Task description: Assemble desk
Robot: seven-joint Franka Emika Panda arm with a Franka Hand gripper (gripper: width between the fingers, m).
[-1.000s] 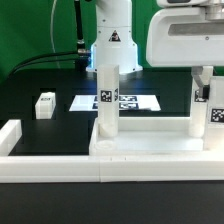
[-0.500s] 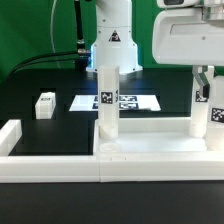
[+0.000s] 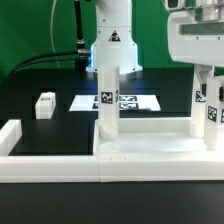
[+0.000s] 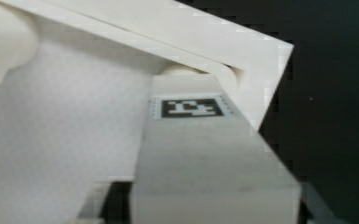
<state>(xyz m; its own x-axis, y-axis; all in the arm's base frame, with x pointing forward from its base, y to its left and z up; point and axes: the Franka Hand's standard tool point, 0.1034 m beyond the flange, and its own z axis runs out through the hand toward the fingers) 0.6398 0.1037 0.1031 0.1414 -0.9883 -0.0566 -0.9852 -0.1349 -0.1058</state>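
The gripper (image 3: pixel 204 78) clamps a leg (image 3: pixel 212 112) above the tabletop (image 3: pixel 150 150). Tilted, I'd guess it jams or cross-threads.

1. A robotics lab: a white robot arm base (image 3: pixel 112 45) stands at the far side of a black surface (image 3: pixel 45 130).
2. A green backdrop (image 3: pixel 35 30) hangs behind, with black cables (image 3: pixel 62 55) running down.
3. The marker board (image 3: pixel 130 101) lies flat on the surface; a low white border wall (image 3: pixel 50 168) runs along the near edge.
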